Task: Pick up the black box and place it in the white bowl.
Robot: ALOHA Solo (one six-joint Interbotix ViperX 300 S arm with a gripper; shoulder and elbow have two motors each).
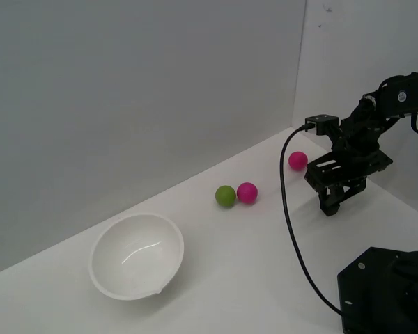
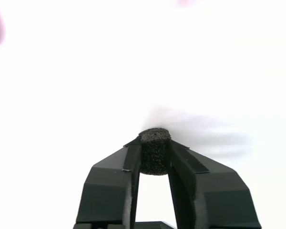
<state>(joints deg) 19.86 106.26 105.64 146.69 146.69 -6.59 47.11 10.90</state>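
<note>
— Jaws pinch the black box (image 2: 155,155) tight, one finger on each side. See the gripper (image 2: 155,160)?

— Yes! Where is the box?

— Stuck between the fingertips, a bit above the table (image 1: 251,264).

— And the white bowl (image 1: 136,255)?

— Well apart, at about eight o'clock from the gripper (image 1: 336,207) in the exterior view.

— And the balls?

— One pink ball (image 1: 298,161) sits near the gripper, at eleven o'clock. A green ball (image 1: 225,196) and another pink ball (image 1: 247,192) touch, between gripper and bowl.

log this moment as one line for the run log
phase: box gripped | pincer: shut on black box, near the table | white bowl: holds nothing, far to exterior view's left | next: carry to bowl
</note>
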